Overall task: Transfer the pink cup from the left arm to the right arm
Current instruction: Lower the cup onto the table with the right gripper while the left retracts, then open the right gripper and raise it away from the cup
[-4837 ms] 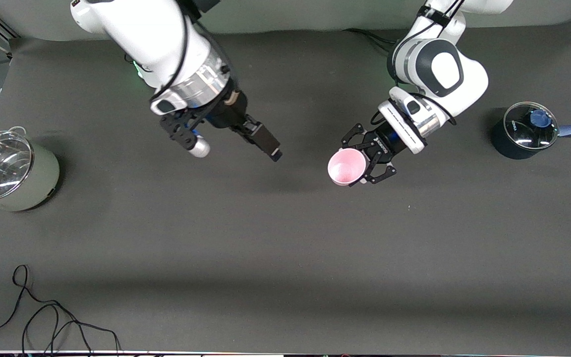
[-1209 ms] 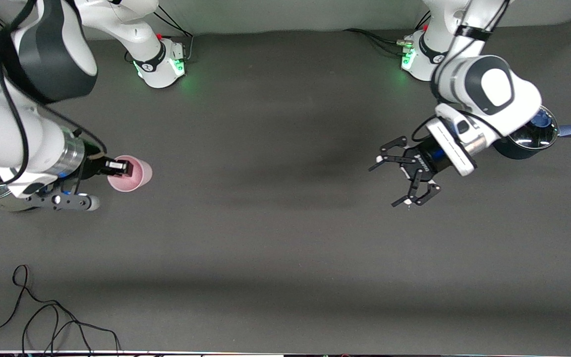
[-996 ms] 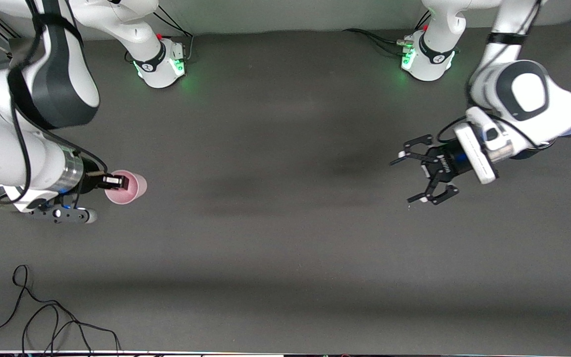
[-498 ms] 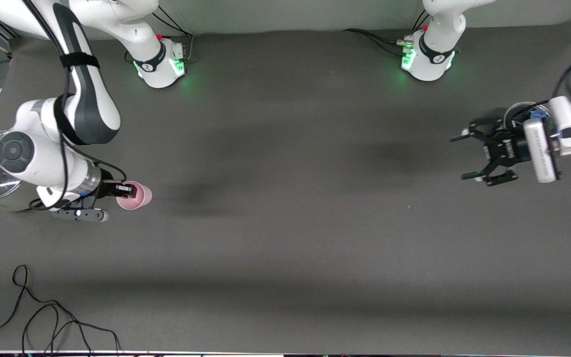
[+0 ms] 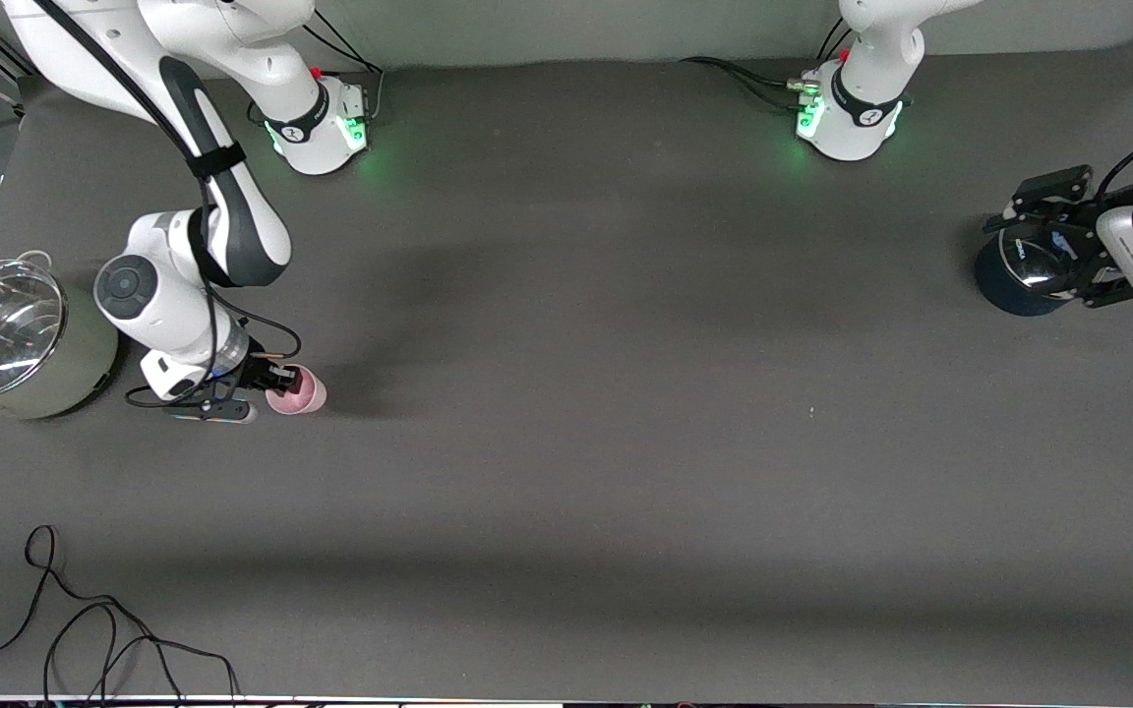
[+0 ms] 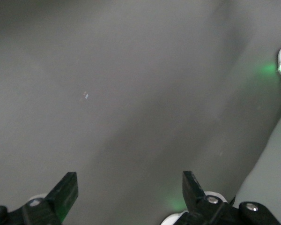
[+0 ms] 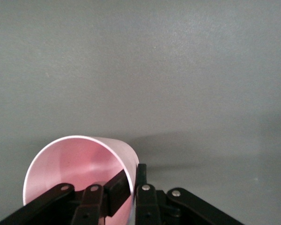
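Only the right wrist view shows the right hand (image 7: pixel 133 190) pinching the pink cup (image 7: pixel 79 161) wall.

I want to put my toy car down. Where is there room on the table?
The mat's whole middle is bare, from the cup across to the blue pot. Crowded: the grey pot and the cable.
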Controlling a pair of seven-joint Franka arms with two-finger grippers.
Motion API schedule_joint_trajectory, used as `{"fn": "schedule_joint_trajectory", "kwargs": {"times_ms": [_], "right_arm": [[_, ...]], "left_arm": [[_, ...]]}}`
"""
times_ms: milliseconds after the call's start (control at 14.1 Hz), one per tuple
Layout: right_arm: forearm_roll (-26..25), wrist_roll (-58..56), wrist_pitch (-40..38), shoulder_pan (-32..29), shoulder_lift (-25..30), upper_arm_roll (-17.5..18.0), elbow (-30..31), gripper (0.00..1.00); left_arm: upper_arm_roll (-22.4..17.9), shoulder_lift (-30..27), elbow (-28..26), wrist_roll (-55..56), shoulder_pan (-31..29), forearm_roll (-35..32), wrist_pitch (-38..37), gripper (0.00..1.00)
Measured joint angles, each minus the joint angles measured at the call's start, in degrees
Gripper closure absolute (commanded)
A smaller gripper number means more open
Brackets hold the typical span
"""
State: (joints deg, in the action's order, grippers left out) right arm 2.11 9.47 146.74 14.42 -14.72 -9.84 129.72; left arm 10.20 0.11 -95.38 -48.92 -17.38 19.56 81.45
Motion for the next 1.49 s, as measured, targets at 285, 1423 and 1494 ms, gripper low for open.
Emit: {"fn": "schedule_joint_trajectory", "kwargs": {"times_ms": [285, 1423, 1494], "right_arm": [[0.0, -0.2, 2.8, 0.0, -2.7, 0.0, 0.2, 0.35], [0.0, -0.9, -53.9, 2.6, 15.8, 0.2, -32.6, 0.00], [0.0, -0.9, -55.8, 2.6, 15.6, 0.3, -35.4, 0.00]], "left_arm": [[0.6, -0.2, 3.2, 5.0, 1.3, -10.0, -1.5, 0.01], [2.8, -4.2, 3.9, 44.1, 4.5, -19.1, 2.1, 0.01], [2.7, -4.2, 3.9, 44.2, 4.6, -19.0, 2.4, 0.01]]}}
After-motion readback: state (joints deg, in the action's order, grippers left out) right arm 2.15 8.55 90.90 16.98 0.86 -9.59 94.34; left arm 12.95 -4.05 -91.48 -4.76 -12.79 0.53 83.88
